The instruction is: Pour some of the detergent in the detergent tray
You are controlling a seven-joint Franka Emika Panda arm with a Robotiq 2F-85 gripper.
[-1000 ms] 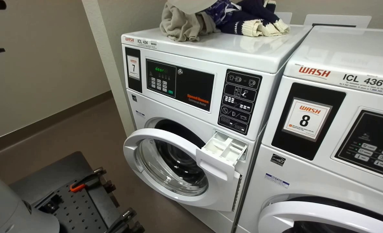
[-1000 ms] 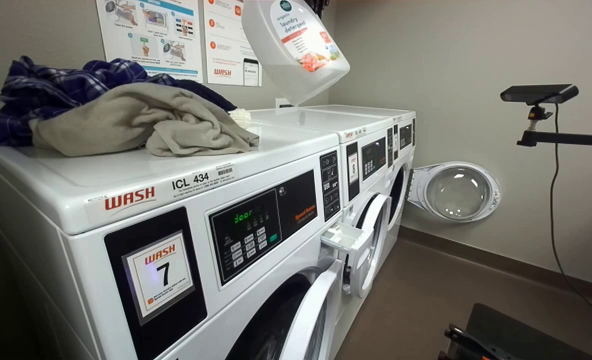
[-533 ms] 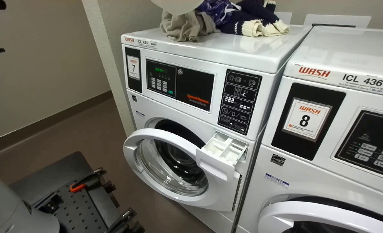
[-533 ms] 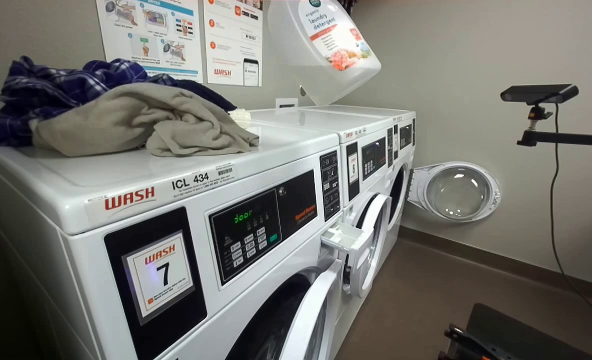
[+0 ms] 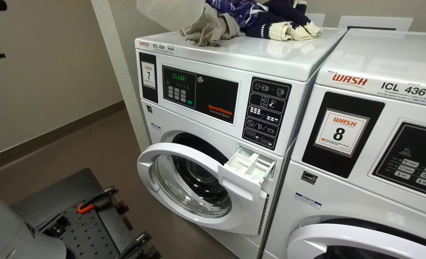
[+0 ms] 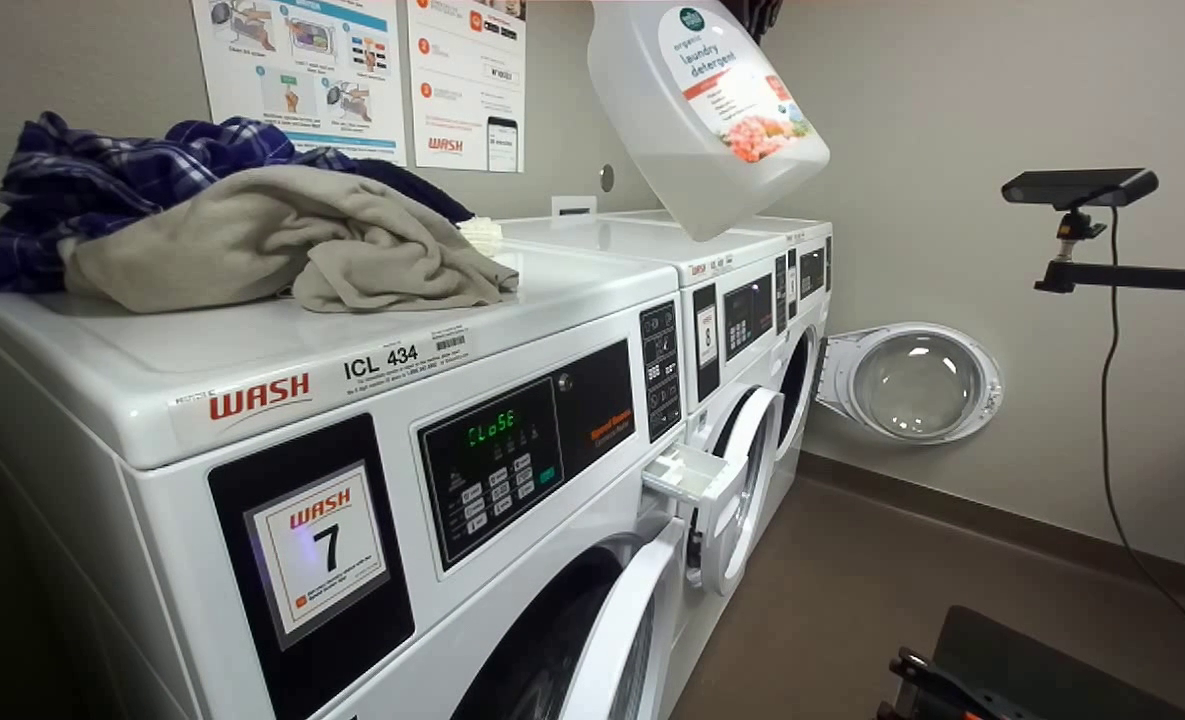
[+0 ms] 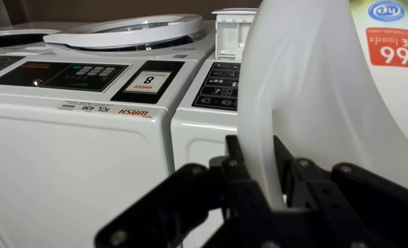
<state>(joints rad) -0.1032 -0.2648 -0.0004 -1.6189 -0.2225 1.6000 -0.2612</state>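
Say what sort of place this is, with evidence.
Most likely a shared laundry room: numbered commercial washers stand side by side, instruction posters hang on the wall, and there's a laundry detergent bottle.

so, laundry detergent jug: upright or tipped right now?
Tipped partway, not upside down: in an exterior view the laundry detergent jug leans, its label slanted and one bottom corner lowest. Its mouth isn't in view.

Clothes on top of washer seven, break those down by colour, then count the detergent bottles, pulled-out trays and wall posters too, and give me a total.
Beige cloth: 1
Blue plaid cloth: 1
Navy knit with cream trim: 1
Detergent bottle: 1
Pulled-out tray: 1
Wall posters: 2
Total: 7 in sight; the folds may hide more.
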